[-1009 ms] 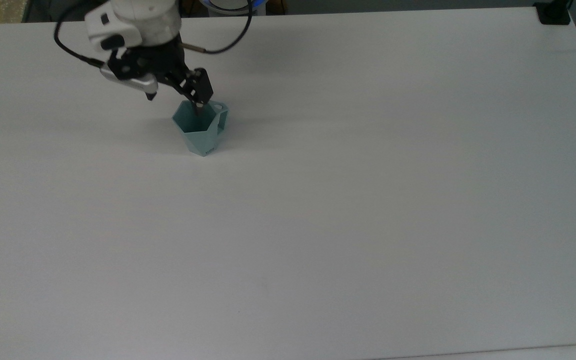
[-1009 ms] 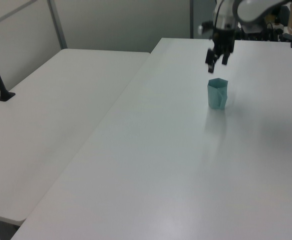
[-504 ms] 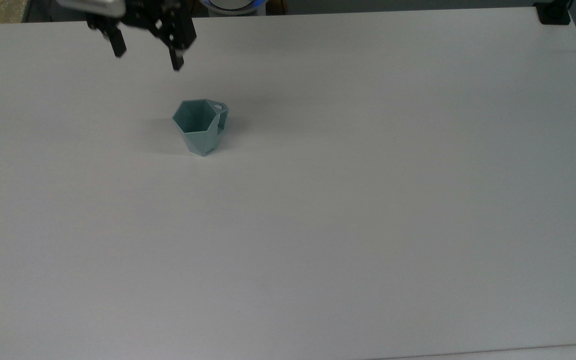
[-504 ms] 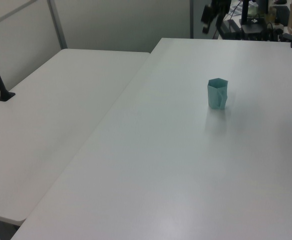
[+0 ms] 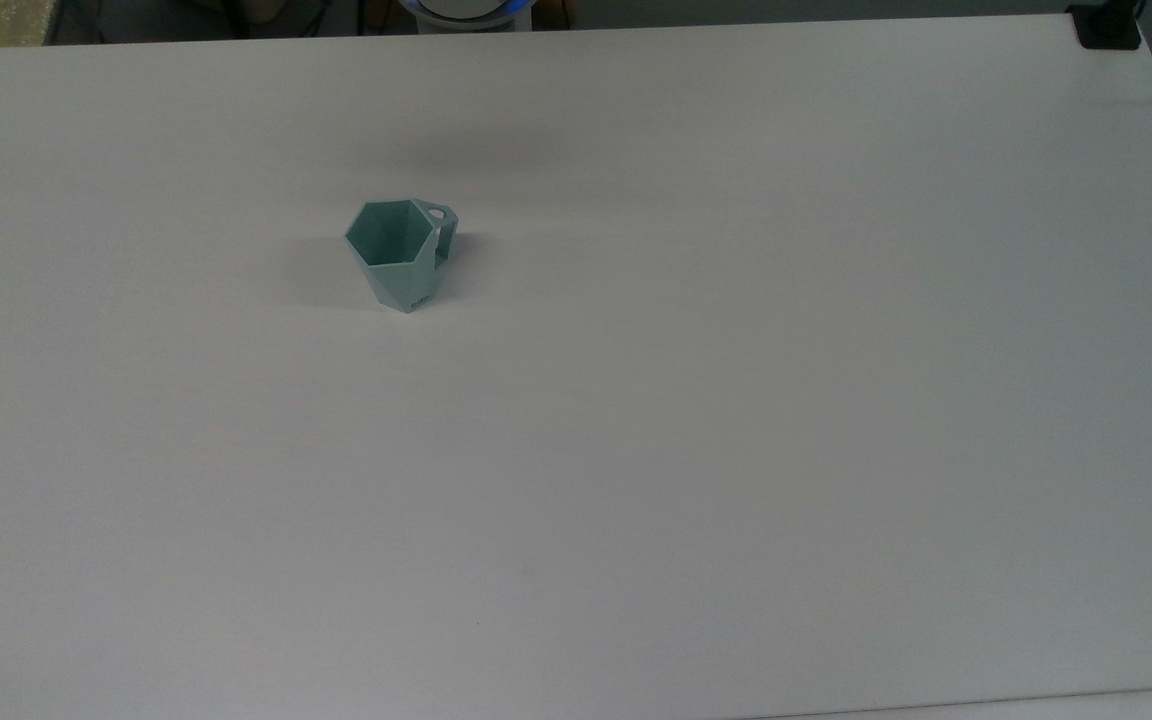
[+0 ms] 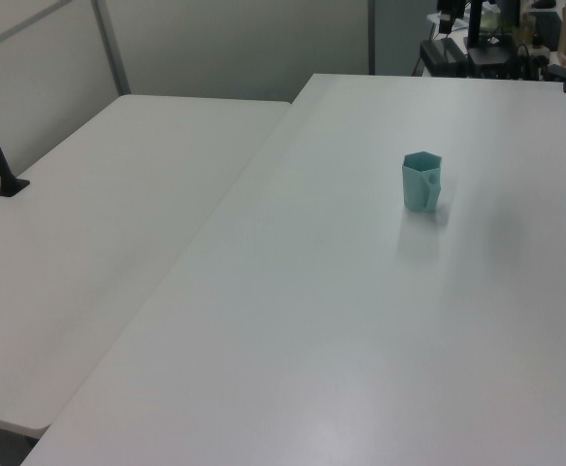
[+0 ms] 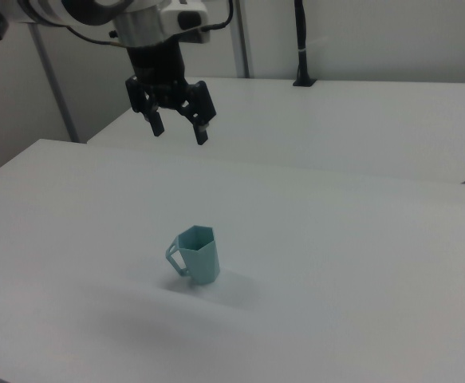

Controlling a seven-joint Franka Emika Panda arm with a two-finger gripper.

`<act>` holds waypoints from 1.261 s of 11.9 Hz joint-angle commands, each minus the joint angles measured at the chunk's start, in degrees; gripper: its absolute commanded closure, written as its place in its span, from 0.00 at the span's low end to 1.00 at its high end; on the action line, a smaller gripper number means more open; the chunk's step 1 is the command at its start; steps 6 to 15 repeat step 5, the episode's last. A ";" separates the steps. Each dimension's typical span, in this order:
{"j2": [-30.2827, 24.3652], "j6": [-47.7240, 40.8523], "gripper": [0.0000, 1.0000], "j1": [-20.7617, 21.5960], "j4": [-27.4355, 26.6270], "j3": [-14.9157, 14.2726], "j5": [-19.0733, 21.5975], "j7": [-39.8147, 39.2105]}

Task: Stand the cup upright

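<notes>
My hand (image 7: 176,128) hangs high above the counter (image 7: 360,263), fingers spread wide apart and pointing down, with nothing between them. The cup (image 7: 195,254) sits well below my hand and a little toward the right view's right, with clear air between us. It stands on its narrow base, the hexagonal rim open to the ceiling, so its long axis runs straight up, in line with my fingers. Its handle (image 7: 174,259) sticks out toward the right view's left, the side more nearly under my hand. In the top view the cup (image 5: 401,254) stands alone on the counter (image 5: 736,400), mouth up, and the left view shows the cup (image 6: 420,182) the same way. As I judge it, the cup is already upright and the job looks done; anything further would only be drawing my hand away.
</notes>
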 commanded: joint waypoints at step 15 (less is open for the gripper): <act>-0.38 -3.56 0.00 -0.06 -0.63 -1.36 -0.58 -5.08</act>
